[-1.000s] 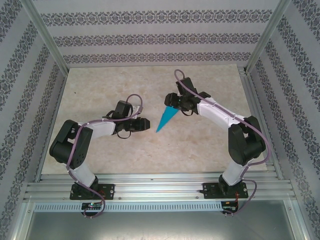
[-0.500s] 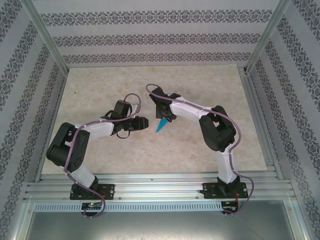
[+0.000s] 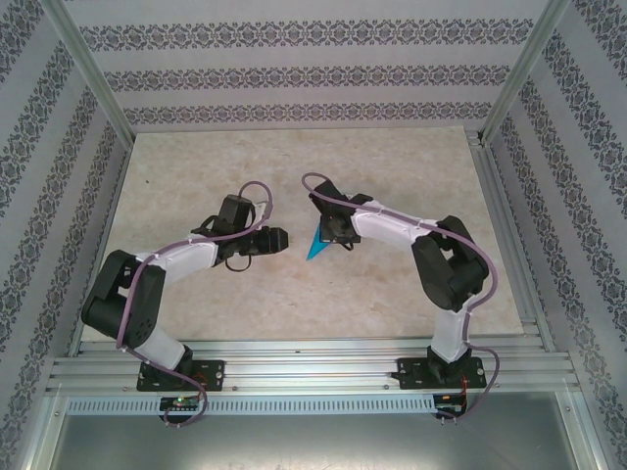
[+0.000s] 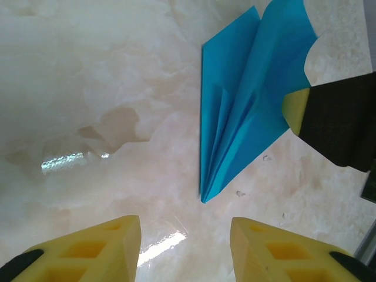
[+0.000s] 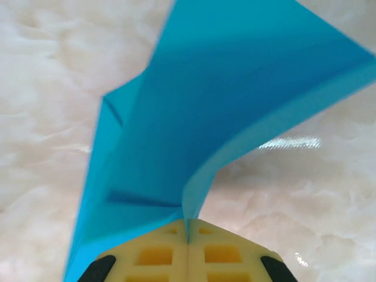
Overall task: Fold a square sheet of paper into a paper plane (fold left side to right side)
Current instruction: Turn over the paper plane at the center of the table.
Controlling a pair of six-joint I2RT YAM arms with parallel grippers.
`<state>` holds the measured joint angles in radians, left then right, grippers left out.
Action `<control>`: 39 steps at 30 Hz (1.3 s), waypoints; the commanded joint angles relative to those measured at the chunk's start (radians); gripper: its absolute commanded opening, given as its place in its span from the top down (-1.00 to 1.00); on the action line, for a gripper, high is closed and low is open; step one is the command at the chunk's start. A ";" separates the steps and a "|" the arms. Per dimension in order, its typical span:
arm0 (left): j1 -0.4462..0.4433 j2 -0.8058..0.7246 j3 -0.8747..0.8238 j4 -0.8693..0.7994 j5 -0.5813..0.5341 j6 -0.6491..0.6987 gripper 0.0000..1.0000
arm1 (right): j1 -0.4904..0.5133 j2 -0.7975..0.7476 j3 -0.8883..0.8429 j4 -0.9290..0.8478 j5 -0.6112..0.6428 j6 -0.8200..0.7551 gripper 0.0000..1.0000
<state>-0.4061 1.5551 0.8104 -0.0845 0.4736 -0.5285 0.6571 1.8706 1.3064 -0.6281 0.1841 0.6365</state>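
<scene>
Since a second ago the right arm has come down onto the paper plane near the middle of the desk (image 3: 411,166), and its jaws have gone from parted to clenched. Now the right end effector (image 5: 188,232) grips the wide tail of the teal plane, with its two yellow pads pressed together on the fold that rises from their seam. Seen from above, the plane sits near the desk's centre, its slim nose aimed at about 7 o'clock, with its pleats fanning out toward the gripped end. Whether the nose touches the desk is unclear. At 9 o'clock of the plane, just beside it and apart from it, the left end effector (image 4: 185,235) is released, fingers spread with nothing between them.
</scene>
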 commanded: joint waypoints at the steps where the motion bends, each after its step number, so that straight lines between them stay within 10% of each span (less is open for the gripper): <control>1: 0.014 -0.083 -0.008 -0.034 -0.029 0.006 0.05 | -0.011 -0.118 -0.047 0.167 -0.163 -0.106 1.00; 19: 0.054 -0.274 -0.051 -0.110 -0.053 -0.042 -0.33 | -0.117 -0.131 -0.289 0.416 -0.627 -0.213 1.00; 31: 0.028 -0.039 0.018 0.070 0.061 -0.140 -0.28 | -0.138 -0.192 -0.226 0.127 -0.285 -0.285 0.32; 39: 0.043 -0.124 0.006 -0.004 -0.162 -0.176 -0.34 | 0.079 -0.248 -0.133 -0.027 -0.090 -0.219 0.16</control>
<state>-0.3683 1.5021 0.8089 -0.0788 0.4248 -0.6800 0.6720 1.6291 1.1339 -0.5831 -0.0116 0.3828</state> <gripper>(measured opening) 0.665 0.410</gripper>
